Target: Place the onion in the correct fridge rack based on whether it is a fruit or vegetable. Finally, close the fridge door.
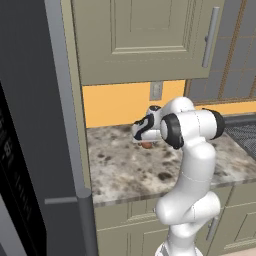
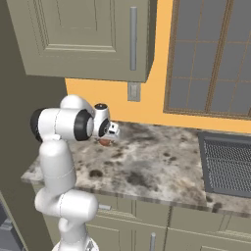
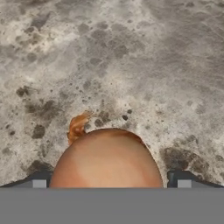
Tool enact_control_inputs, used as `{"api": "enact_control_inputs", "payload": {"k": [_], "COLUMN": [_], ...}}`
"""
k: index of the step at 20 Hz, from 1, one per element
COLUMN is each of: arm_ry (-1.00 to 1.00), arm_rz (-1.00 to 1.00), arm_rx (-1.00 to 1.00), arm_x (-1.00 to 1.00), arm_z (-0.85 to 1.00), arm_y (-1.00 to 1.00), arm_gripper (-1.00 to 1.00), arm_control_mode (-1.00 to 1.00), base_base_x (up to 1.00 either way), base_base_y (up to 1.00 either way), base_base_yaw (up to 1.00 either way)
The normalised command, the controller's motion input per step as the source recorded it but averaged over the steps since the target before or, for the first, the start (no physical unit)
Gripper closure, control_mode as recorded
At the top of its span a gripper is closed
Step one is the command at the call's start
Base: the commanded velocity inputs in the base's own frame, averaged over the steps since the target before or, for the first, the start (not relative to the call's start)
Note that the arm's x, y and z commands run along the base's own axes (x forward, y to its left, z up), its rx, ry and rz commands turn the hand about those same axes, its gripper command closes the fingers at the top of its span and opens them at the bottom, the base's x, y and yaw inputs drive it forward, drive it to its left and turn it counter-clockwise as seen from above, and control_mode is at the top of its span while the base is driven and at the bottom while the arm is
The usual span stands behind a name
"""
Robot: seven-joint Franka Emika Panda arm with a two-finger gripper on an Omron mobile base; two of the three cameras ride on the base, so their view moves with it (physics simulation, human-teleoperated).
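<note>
Between the two dark finger tips, at six o'clock in the hand view, the onion [image 3: 107, 159] is seen large and close, its papery tuft pointing to about eleven o'clock. A tip stands on either side of it, so the gripper [image 3: 108, 183] is spread roughly to the onion's width; whether the pads already press on it cannot be told. In the left base view the onion [image 1: 147, 145] is glimpsed just under the gripper [image 1: 145, 139], low over the speckled countertop [image 1: 130, 170], with the dark fridge door [image 1: 35, 150] standing open at nine o'clock. In the right base view the onion [image 2: 104, 142] peeks out beneath the hand.

The step is judged to be the grasp. It is best done if the fingers are closed squarely across the widest part, since a smooth round ball can be squeezed out sideways. A straight lift is advised before any swing toward the fridge.
</note>
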Motion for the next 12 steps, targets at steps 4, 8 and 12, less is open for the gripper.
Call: {"api": "enact_control_inputs", "payload": {"k": [4,8,12], "arm_ry": [0.00,-0.07,-0.30], "arm_rz": [0.00,0.00,0.00], "arm_rx": [0.00,0.00,0.00], "arm_x": [-0.08,-0.21,-0.88], "arm_z": [-0.40,-0.13,0.48], "arm_y": [0.00,0.00,0.00], "arm_gripper": [1.00,1.00,1.00], "arm_control_mode": [-1.00,-1.00,-1.00], "base_base_x": [0.00,0.00,0.00], "base_base_y": [0.00,0.00,0.00], "base_base_yaw": [0.00,0.00,0.00]}}
